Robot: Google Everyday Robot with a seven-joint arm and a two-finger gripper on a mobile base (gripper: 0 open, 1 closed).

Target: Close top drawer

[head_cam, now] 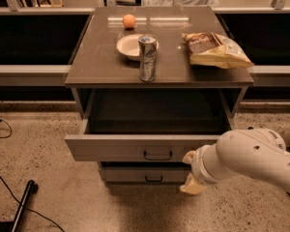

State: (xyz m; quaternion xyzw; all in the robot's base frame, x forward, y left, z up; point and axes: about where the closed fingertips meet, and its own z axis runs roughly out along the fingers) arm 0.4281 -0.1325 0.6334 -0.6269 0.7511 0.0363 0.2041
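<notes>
Jaws spread, gripper (190, 172) hangs beside front of pulled-out, dark-handled grey top drawer (116, 148).

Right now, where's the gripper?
Lower right of the camera view: the gripper is by the open top drawer's front, right of its handle.

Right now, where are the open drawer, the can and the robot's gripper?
top drawer (116, 149), camera view, left part of its flat front.
can (147, 58), camera view, middle of its side.
gripper (190, 172), camera view, its front end, at the drawer front's right end.
</notes>
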